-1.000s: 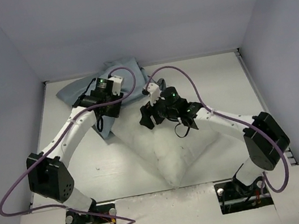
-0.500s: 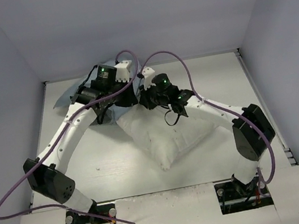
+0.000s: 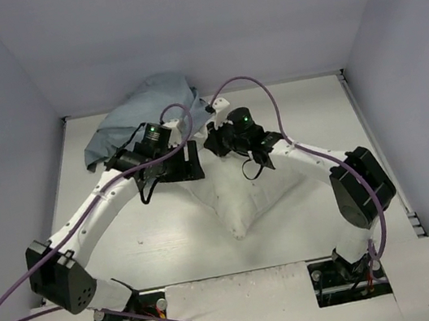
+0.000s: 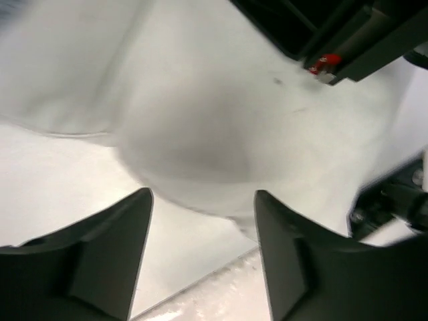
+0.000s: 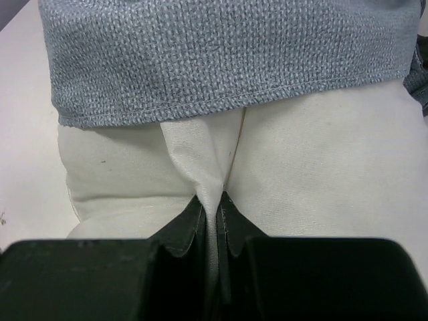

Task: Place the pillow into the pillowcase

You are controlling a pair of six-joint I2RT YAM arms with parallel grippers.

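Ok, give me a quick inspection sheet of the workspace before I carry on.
Surface: white table, faintly marked.
Job's things: pillow lies mid-table; grey pillowcase bunched far left, its hem over the pillow's far end.
Clutter: nothing seen.
Grippers: left gripper jaws apart, holding nothing; right gripper shut on a pinch of pillow.
Cables: purple cable loops from each wrist.
Surroundings: plain walls on three sides.

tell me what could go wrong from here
The right claw pinches only a thin fold of the pillow, which could slip out when pushed. The left claw is open and holds nothing, so the pillowcase, whose hem barely covers the pillow's end, may slide away instead of swallowing it.
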